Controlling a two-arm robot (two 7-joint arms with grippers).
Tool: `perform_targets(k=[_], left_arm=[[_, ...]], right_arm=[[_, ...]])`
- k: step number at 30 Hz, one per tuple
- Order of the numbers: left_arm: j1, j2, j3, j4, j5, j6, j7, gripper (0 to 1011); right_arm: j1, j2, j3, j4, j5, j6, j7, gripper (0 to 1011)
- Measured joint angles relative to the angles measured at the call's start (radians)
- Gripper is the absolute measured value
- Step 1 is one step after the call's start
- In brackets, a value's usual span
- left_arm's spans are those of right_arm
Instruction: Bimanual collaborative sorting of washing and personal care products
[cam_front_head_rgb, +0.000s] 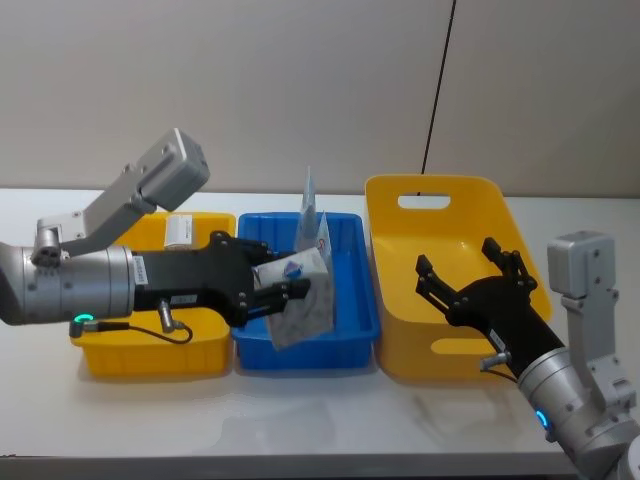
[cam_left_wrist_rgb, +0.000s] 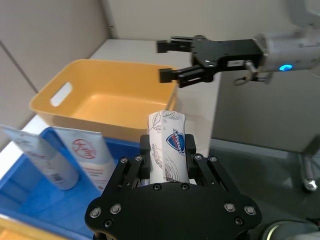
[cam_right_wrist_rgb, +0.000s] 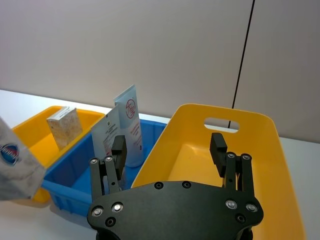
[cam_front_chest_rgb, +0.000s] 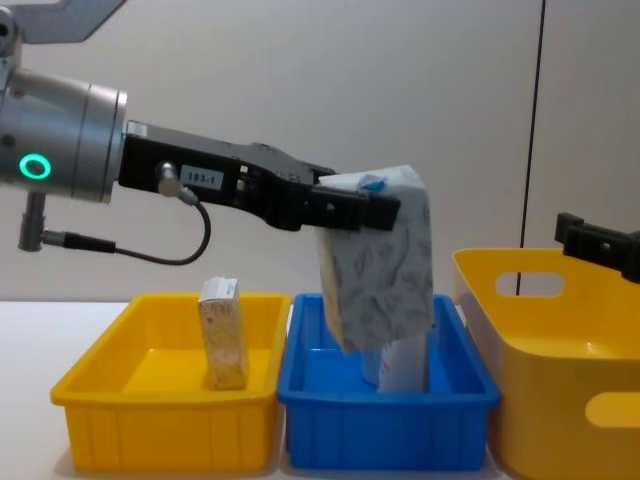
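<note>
Three bins are sitting in a row on the white desk (cam_front_head_rgb: 300, 420). A small yellow bin (cam_front_chest_rgb: 165, 430) is sitting toward the left edge. A blue bin (cam_front_chest_rgb: 385, 430) is sitting just beside it in the middle. A big yellow bin (cam_front_head_rgb: 470, 183) is sitting toward the right edge.

The left end effector (cam_front_chest_rgb: 360, 212) is reaching across from the left, above the small yellow bin's rim. Its fingers are squeezing the top of the white-grey carton (cam_front_chest_rgb: 385, 260) with the blue mark. The carton is hanging tilted over the blue bin, near that bin's front wall. I cannot tell if its low corner is dipping below the rim.

Two squeeze tubes (cam_right_wrist_rgb: 129, 130) are standing in the blue bin, close to its right wall. From the chest view the hanging carton is covering most of them, so that side is looking tight. There is more open blue floor toward the left wall.

The beige carton (cam_front_chest_rgb: 223, 335) is standing upright in the small yellow bin, with yellow floor showing on both sides of it.

The right end effector (cam_front_head_rgb: 462, 262) is hovering over the big yellow bin. Its fingers are spread wide apart and are holding nothing. It is well apart from the left end effector. The bin's smooth yellow floor is showing under it. A strip of bare desk is running along the front edge.
</note>
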Motion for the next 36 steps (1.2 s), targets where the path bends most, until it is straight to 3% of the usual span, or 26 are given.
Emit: perform_targets(k=[22,36], left_arm=[[-0.014,0.023,0.050,0.010,-0.051,-0.040,-0.128,343],[-0.022,0.026,0.069,0.021,-0.069,-0.055,-0.165,343]], right_arm=[[0.000,0.000,0.000,0.000,0.000,0.000,0.000,1003],[0.000,0.000,0.000,0.000,0.000,0.000,0.000,1003]])
